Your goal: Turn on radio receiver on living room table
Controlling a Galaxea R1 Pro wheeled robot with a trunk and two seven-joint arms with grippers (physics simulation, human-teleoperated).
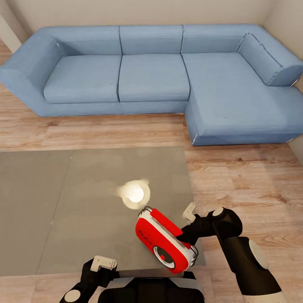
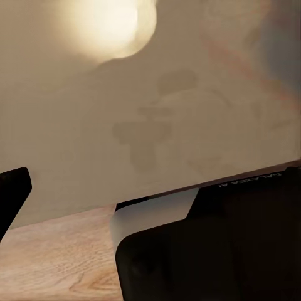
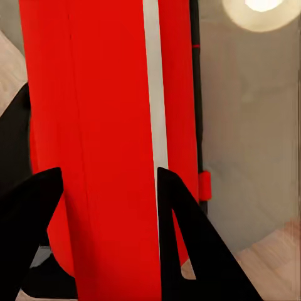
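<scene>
The red radio receiver (image 1: 166, 240) with white trim hangs tilted over the front right corner of the glossy grey table (image 1: 63, 202), dial face turned up toward me. My right gripper (image 1: 187, 224) is shut on it from the right. In the right wrist view the two black fingers (image 3: 188, 251) clamp the radio receiver's (image 3: 106, 113) red body and white band. My left gripper (image 1: 104, 263) hovers low at the table's front edge, open and holding nothing; one dark finger (image 2: 14, 191) shows in the left wrist view.
A large blue L-shaped sofa (image 1: 151, 75) runs along the far wall and down the right side. Light wood floor (image 1: 244, 176) lies between it and the table. A bright lamp reflection (image 1: 134, 193) glows on the tabletop. My own dark base (image 2: 219, 251) sits under the front edge.
</scene>
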